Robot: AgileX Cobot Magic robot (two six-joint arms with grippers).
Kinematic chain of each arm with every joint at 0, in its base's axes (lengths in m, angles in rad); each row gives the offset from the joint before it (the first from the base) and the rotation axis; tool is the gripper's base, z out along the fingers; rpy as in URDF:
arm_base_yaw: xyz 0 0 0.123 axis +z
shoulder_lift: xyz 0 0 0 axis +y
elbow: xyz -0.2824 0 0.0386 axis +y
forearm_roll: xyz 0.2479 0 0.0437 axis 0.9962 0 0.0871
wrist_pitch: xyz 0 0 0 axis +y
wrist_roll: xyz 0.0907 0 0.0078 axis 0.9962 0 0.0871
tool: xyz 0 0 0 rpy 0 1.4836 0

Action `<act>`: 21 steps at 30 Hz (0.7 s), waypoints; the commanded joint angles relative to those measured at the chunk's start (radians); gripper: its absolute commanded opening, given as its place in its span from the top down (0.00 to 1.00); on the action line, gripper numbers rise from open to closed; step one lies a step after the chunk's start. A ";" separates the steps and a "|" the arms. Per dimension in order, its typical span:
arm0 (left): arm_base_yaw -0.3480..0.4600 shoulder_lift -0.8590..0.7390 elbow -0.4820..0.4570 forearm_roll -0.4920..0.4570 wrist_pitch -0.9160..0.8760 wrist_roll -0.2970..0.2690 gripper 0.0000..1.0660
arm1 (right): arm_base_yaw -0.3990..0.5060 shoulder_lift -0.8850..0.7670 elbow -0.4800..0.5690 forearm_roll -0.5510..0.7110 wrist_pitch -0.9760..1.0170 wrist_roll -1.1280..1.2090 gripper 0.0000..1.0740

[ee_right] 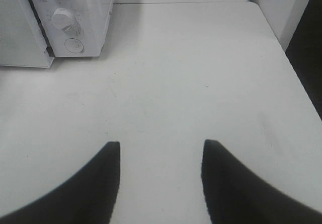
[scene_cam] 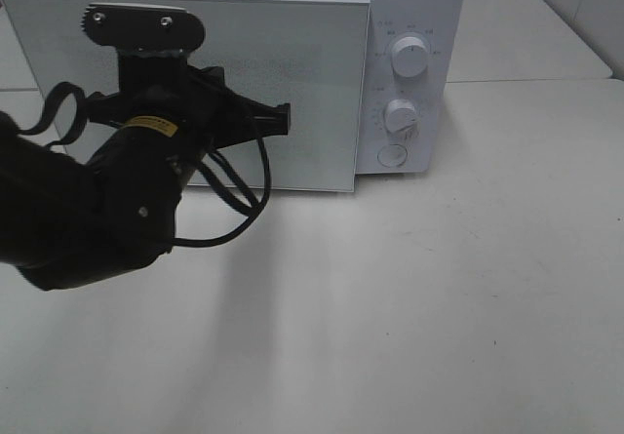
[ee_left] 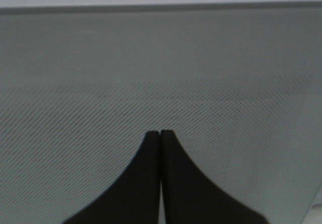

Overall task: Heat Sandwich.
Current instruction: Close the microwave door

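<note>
Left wrist view: left gripper shut, empty, just by the microwave door, says Mia. Right gripper is wide over the tabletop.
Sandwich? asks Tom.
Can't see it. A crooked push could slide the microwave.

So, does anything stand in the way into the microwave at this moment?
Yes. The door of the microwave stands across the opening, and the shut left gripper is close before it. The sandwich shows in no view.
</note>
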 commanded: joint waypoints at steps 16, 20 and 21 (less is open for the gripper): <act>-0.011 0.119 -0.240 -0.029 -0.002 0.070 1.00 | -0.004 -0.030 0.001 -0.011 -0.003 0.002 0.53; -0.011 0.141 -0.263 -0.029 -0.001 0.070 1.00 | -0.004 -0.030 0.001 -0.011 -0.003 0.002 0.53; -0.011 0.141 -0.263 -0.029 -0.001 0.070 1.00 | -0.004 -0.030 0.001 -0.011 -0.003 0.002 0.53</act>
